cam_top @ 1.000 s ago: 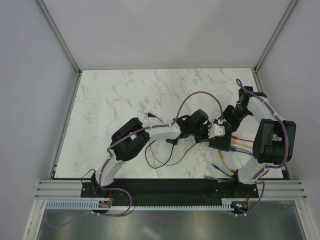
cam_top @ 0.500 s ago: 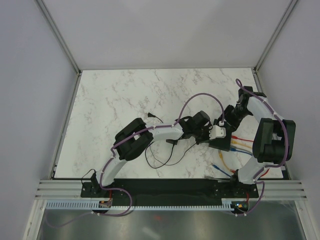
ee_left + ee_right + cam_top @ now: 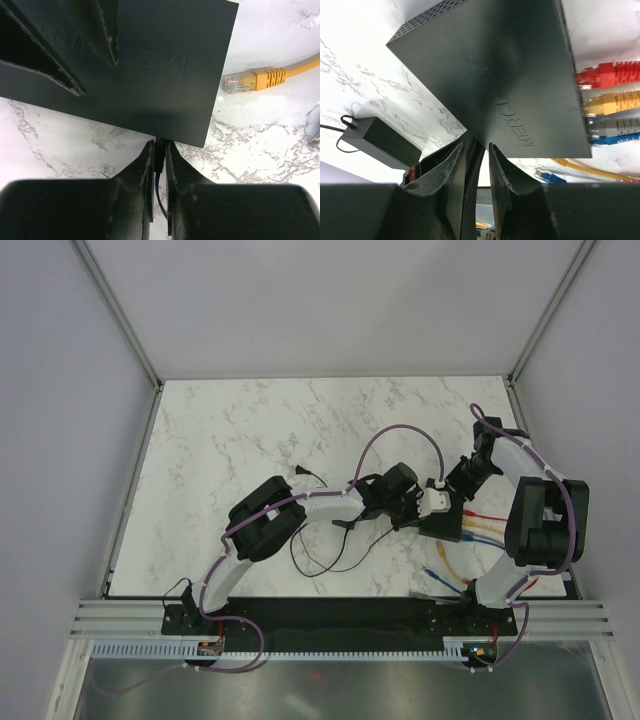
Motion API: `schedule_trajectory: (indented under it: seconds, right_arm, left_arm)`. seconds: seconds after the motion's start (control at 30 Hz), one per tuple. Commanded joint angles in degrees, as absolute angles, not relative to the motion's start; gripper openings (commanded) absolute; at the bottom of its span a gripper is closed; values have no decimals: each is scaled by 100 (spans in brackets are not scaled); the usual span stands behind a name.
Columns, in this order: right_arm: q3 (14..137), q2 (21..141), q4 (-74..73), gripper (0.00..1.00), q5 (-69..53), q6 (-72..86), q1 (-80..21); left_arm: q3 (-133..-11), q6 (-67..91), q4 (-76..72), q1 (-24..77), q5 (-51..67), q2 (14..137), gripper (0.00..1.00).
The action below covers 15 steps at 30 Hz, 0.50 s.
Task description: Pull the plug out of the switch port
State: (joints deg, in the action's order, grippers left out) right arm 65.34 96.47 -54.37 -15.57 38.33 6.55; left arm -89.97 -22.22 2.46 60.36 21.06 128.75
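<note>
Pinched in on either side of a small black plug (image 3: 160, 162), the left gripper (image 3: 159, 145) has its jaws almost together, and they look clamped on it. That plug sits in the edge of the switch (image 3: 510, 75) facing the left arm, and a thin black cord runs back from it between the fingers. The right gripper (image 3: 476, 146) stands over the top of the switch with its jaws narrowly apart. Whether they actually press on the box I cannot tell.

Along the switch's far edge from the black plug sits a row of coloured network plugs (image 3: 605, 102), all seated. A loose yellow connector (image 3: 255, 80) lies on the table (image 3: 250, 440) just beside the switch, and a power brick (image 3: 380, 140) rests near its other side.

The main risk, as I judge it, is the box sliding along with the pull if the right gripper is not bracing it, which would tug the seated cables. The grip is also slim: a pull off the socket's line could let the fingers slip onto the cord.
</note>
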Motion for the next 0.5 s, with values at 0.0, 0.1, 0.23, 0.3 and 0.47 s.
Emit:
schedule_trajectory:
  seconds: [0.0, 0.1, 0.23, 0.3, 0.47]
  right_arm:
    - [6495, 9475, -5265, 33, -1573, 3929, 528]
    - [6495, 9475, -5142, 31, -1749, 3894, 431]
    - [6469, 9527, -5054, 27, -1819, 3876, 326]
    - [6442, 9589, -4993, 22, -1854, 3867, 273]
    - [6188, 9712, -4764, 2, -2012, 3867, 79]
  left_arm:
    - [-8859, -1495, 123, 6205, 2189, 12691, 7]
    - [-8886, -1222, 114, 6258, 1934, 12709, 6]
    - [-8833, -1125, 97, 6284, 1881, 12665, 3]
    - [-8816, -1134, 88, 6284, 1863, 12648, 2]
    - [-8771, -1064, 27, 6284, 1925, 12639, 2]
